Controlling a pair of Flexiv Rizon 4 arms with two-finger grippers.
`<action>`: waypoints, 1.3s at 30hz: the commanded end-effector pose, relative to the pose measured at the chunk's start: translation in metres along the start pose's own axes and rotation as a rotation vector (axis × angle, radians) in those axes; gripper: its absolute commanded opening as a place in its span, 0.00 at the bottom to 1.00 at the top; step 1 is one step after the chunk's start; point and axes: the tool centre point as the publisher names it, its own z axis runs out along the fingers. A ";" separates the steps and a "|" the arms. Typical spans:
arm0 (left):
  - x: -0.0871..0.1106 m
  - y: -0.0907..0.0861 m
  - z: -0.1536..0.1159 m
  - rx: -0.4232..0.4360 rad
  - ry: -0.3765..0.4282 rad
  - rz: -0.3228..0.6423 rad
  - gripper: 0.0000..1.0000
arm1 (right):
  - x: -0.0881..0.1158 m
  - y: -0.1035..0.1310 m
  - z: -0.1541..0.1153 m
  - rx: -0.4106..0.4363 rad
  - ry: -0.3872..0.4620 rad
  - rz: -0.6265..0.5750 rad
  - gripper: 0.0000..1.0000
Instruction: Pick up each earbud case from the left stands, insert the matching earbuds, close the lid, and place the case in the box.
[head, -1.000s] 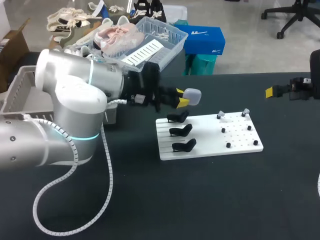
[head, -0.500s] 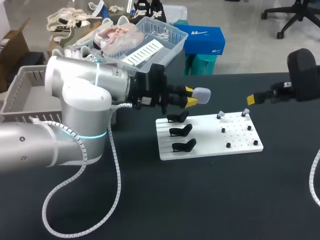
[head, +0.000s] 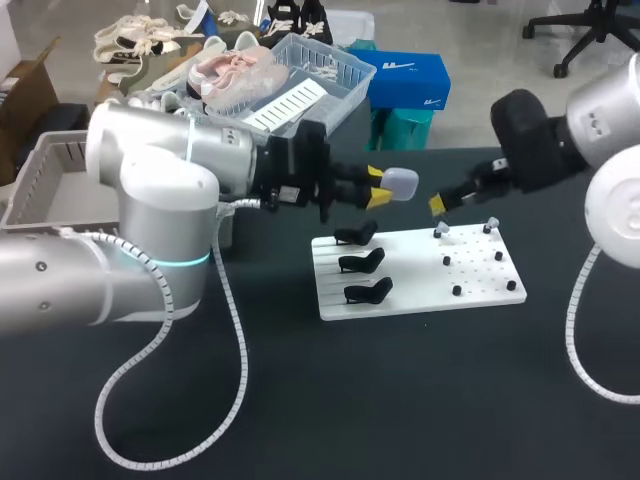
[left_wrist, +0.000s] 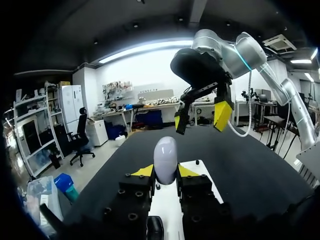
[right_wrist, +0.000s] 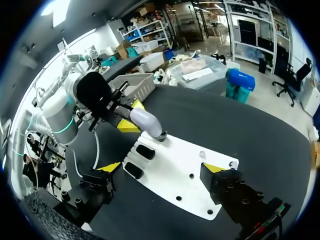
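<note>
My left gripper is shut on a pale grey earbud case and holds it in the air just behind the white board. In the left wrist view the case stands upright between my yellow tips. Three black stands on the board's left side are bare. Two small earbuds sit on pegs at the board's far right. My right gripper hangs open above the board's back edge, right of the case, with nothing in it. In its wrist view the case and board lie ahead of the gripper.
A grey slatted basket stands at the table's back left, behind my left arm. Several black pegs dot the board's right half. The black tabletop spreads out in front of the board.
My right arm has swung in from the far right to just above the board's back edge. The left gripper carried the case a little to the right, away from the stands.
</note>
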 end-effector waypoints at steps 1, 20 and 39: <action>0.002 -0.005 0.001 -0.015 0.000 -0.003 0.00 | -0.014 0.000 0.022 -0.021 0.037 -0.009 1.00; 0.001 -0.008 0.001 -0.003 -0.007 -0.007 0.00 | -0.021 -0.001 0.036 -0.021 0.069 0.001 1.00; 0.004 -0.010 0.000 0.006 0.002 -0.007 0.00 | -0.027 -0.015 0.037 -0.017 0.060 0.019 1.00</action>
